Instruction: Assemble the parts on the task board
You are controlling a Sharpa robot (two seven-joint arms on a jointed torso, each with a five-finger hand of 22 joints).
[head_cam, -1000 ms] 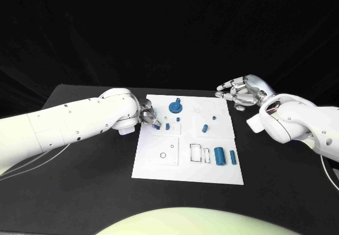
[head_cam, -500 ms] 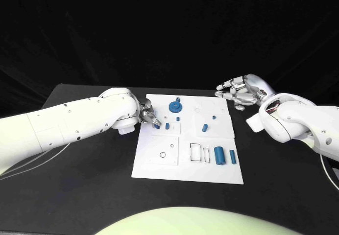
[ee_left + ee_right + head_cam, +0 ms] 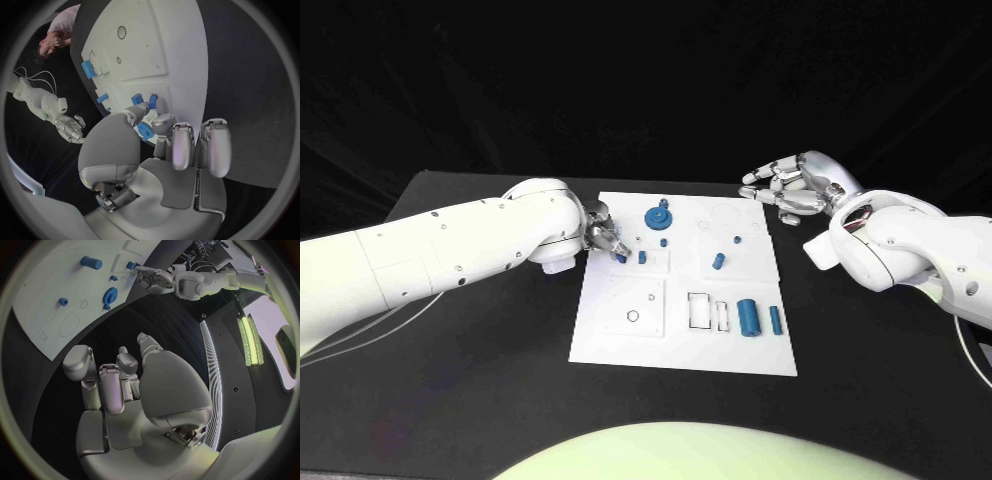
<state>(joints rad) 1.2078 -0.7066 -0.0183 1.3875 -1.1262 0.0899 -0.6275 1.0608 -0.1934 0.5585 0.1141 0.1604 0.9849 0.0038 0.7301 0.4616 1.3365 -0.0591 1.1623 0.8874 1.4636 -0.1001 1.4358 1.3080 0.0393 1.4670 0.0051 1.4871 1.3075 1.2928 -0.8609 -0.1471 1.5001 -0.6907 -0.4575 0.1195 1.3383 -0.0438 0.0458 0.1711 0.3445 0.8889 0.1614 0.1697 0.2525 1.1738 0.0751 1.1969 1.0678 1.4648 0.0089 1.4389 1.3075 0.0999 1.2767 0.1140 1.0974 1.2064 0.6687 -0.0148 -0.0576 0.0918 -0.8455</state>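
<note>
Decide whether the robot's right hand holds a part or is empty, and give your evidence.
Empty. The silver right hand hangs over the black table beside the white task board; the right wrist view shows curled fingers with nothing between them.

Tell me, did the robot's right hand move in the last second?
No. The right hand hovers by the task board's far right corner, same as before.
</note>
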